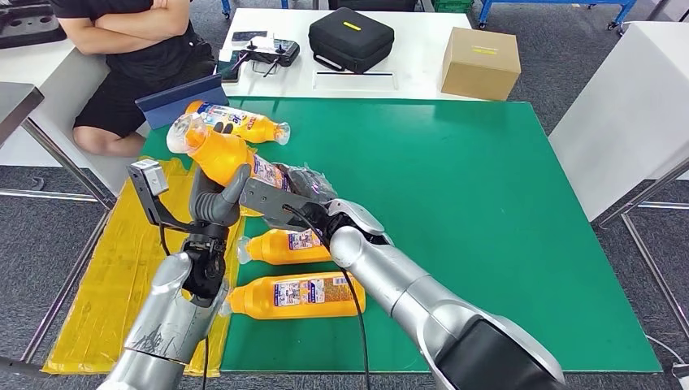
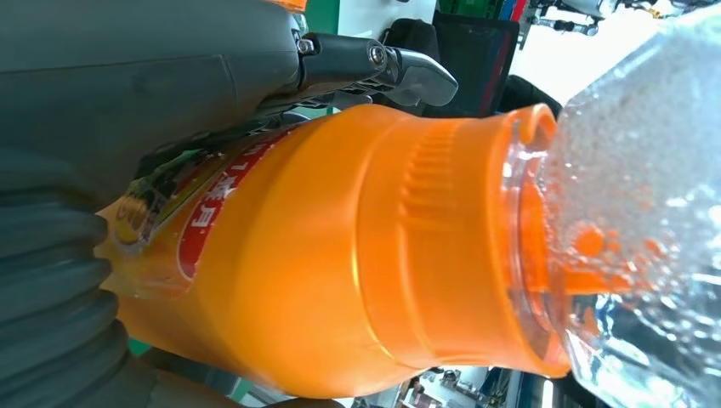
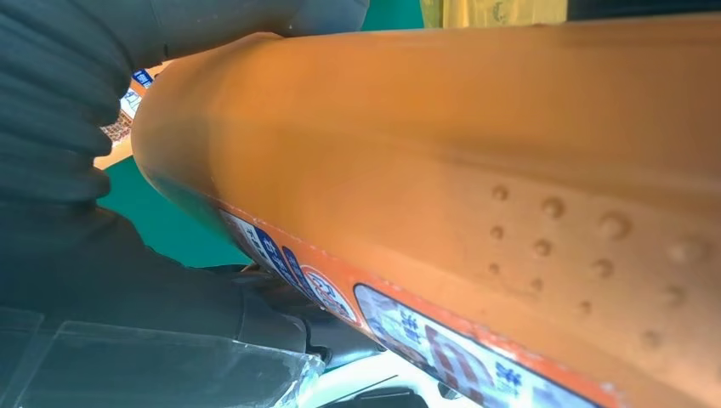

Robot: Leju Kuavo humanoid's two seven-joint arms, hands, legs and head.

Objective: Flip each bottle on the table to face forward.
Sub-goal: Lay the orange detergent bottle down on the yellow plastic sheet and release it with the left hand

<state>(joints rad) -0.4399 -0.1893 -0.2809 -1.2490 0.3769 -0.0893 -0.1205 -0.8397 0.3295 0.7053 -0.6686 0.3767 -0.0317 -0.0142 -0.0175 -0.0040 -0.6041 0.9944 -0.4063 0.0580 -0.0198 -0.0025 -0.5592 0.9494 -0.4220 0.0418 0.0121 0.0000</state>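
Both hands meet on one orange bottle (image 1: 223,154), lifted off the green tabletop (image 1: 487,211) and tilted, its clear cap end pointing up and away. The left hand (image 1: 215,203) has its fingers (image 2: 374,64) open around the bottle's body just below the neck; the right hand (image 1: 305,199) grips the lower, labelled end. Below the fingers, two orange bottles (image 1: 284,246) (image 1: 296,295) lie on their sides. Beyond the fingers a fourth bottle (image 1: 236,120) lies near the far edge, close to a seated person (image 1: 130,49).
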